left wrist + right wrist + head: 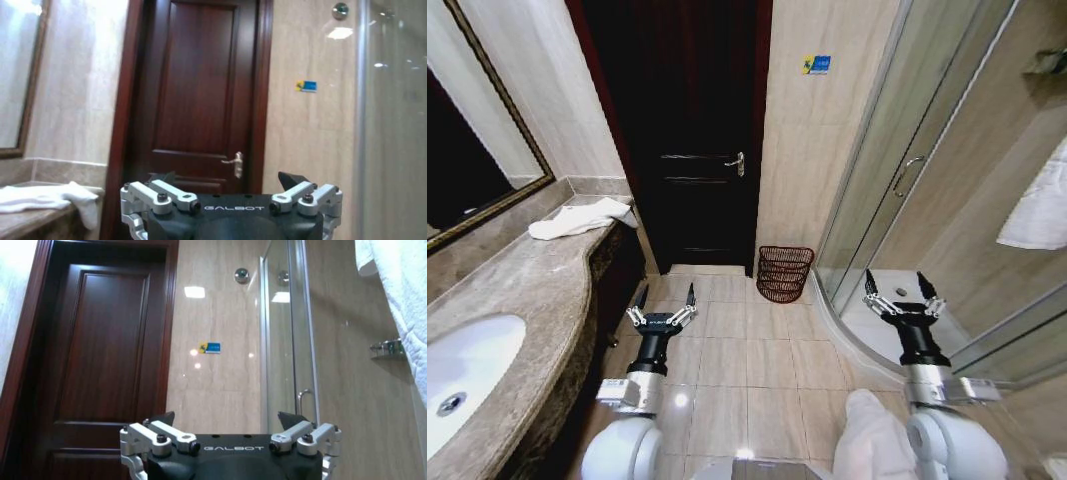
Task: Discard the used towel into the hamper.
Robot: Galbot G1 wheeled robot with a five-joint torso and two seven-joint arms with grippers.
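A crumpled white used towel lies at the far end of the marble counter on my left, and it appears again as the towel in the left wrist view. The hamper, a small dark reddish-brown wire basket, stands on the tiled floor against the wall right of the dark door. My left gripper hangs open over the floor beside the counter, well short of the towel. My right gripper is open too, raised in front of the shower. Neither holds anything.
The dark wooden door is closed straight ahead. A glass shower enclosure fills the right side, with a white towel hanging there. The counter carries a sink near me, under a framed mirror.
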